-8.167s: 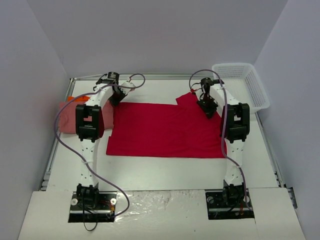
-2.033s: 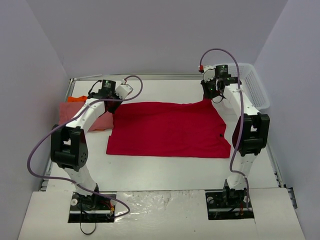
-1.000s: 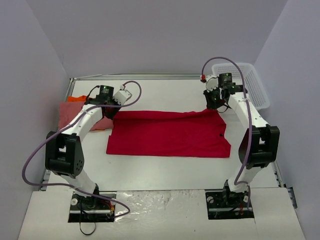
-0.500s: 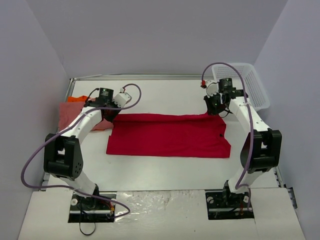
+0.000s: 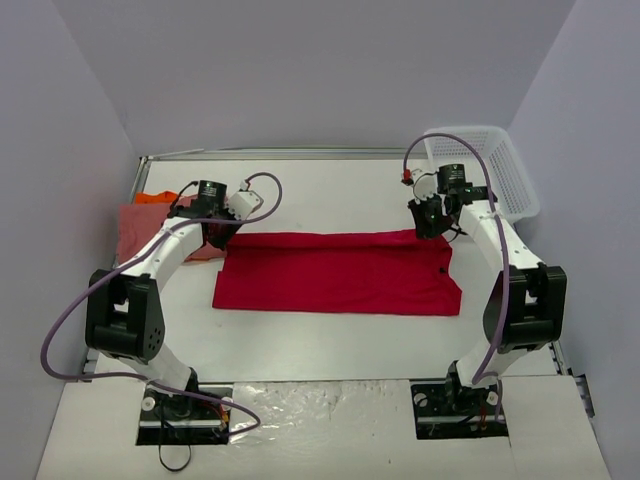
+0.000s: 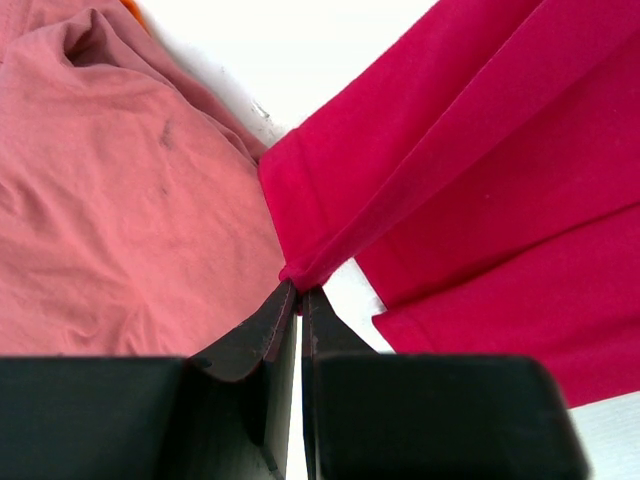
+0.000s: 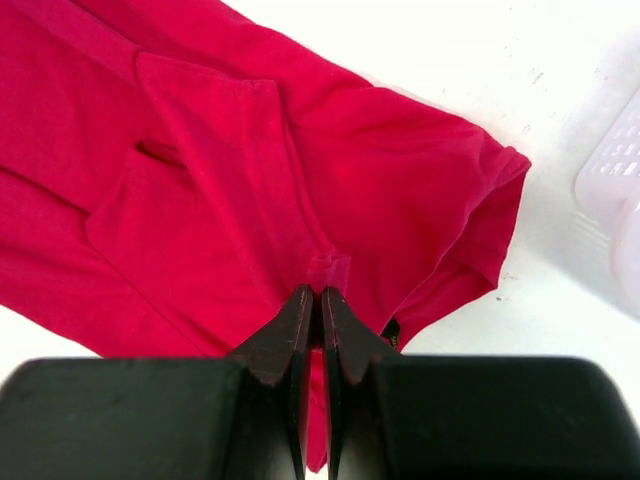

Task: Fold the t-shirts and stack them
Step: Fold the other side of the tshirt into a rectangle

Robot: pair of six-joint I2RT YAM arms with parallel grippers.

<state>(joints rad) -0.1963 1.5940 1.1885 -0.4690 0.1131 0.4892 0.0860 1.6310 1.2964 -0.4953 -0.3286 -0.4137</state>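
The red t-shirt (image 5: 335, 270) is laid across the worktop (image 5: 330, 340), stretched between the left fingers (image 6: 272, 325) and the right fingers (image 7: 292, 325), with its far part doubled over in layers. The white mesh basket (image 5: 492, 172) is seen just beyond the right fingers, on their outer side. The salmon pink t-shirt (image 6: 120, 200) is crumpled just outside the left fingers, touching the red cloth there, and a sliver of the orange t-shirt (image 5: 152, 197) is shown past it. Both pairs of fingers are pressed together, each pinching a far corner fold of the red t-shirt at its tips.
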